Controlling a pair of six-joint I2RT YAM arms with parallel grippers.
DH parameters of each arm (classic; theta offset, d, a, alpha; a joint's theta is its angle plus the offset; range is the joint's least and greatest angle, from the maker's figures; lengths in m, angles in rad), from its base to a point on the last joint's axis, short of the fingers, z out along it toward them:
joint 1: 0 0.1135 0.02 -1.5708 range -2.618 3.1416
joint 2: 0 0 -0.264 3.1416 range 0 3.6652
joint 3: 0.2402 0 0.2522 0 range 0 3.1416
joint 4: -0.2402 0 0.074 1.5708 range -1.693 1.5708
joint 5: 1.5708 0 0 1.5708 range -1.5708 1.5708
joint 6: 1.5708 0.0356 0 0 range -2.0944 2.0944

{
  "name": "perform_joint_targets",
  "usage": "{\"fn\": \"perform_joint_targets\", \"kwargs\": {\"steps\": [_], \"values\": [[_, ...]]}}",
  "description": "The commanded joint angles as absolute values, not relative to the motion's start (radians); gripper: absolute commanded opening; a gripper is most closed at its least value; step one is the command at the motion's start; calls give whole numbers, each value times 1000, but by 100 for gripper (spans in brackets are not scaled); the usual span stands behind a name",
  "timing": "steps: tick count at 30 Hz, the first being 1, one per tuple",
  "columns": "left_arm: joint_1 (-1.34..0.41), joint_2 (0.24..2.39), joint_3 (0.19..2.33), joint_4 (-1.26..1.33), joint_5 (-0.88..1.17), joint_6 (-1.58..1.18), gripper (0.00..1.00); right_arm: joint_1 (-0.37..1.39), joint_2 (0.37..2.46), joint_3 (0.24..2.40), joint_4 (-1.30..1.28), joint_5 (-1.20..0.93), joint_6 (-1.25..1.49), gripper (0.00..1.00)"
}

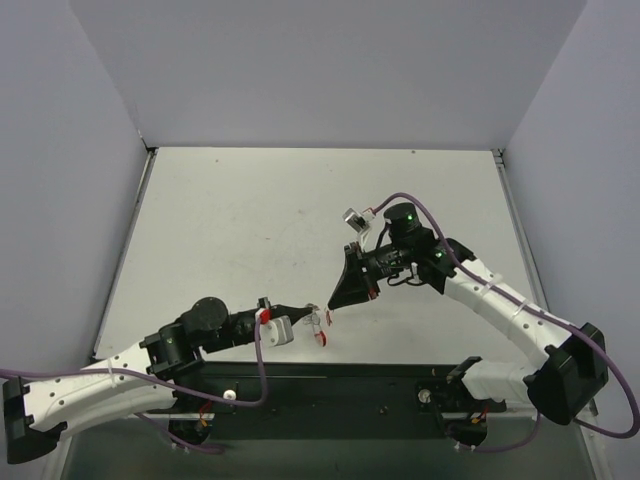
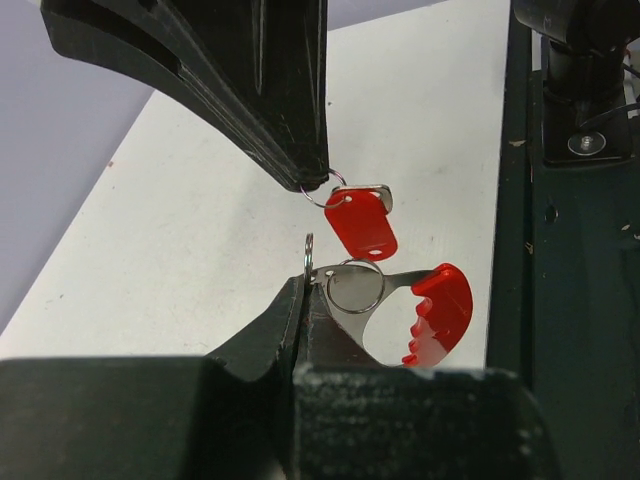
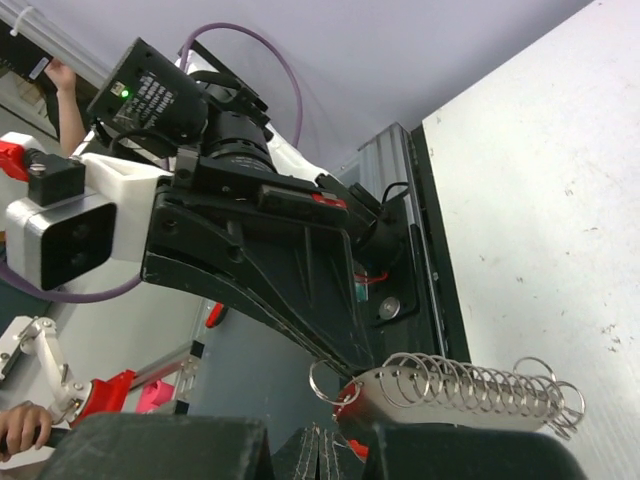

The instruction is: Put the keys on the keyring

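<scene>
My left gripper [image 2: 305,285] is shut on the silver part of the keyring [image 2: 440,315], a thin hoop with a toothed red arc, held above the table. A small wire ring [image 2: 355,285] lies against its silver plate. Just above it, my right gripper [image 2: 312,180] is shut on a small split ring from which the red-headed key [image 2: 360,225] hangs, almost touching the keyring. From above, both grippers [image 1: 312,316] [image 1: 333,303] meet tip to tip near the front edge. In the right wrist view a silver strip carrying several wire rings [image 3: 470,395] shows beside my shut jaws [image 3: 318,442].
The white table [image 1: 250,220] is walled in grey on three sides. The black base rail [image 1: 330,385] runs along the near edge, close under the grippers. A person's hand [image 3: 20,425] shows outside the cell in the right wrist view.
</scene>
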State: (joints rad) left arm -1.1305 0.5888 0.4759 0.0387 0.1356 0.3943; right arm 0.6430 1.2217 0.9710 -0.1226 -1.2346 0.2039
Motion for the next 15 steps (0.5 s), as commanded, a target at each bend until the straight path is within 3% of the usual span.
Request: {"fn": "perform_joint_targets", "kwargs": {"steps": [1, 15], "values": [[-1137, 577, 540, 58, 143, 416, 0, 652, 1238, 1023, -149, -1226, 144, 0], [-1137, 598, 554, 54, 183, 413, 0, 653, 1273, 1042, -161, -1177, 144, 0]]}}
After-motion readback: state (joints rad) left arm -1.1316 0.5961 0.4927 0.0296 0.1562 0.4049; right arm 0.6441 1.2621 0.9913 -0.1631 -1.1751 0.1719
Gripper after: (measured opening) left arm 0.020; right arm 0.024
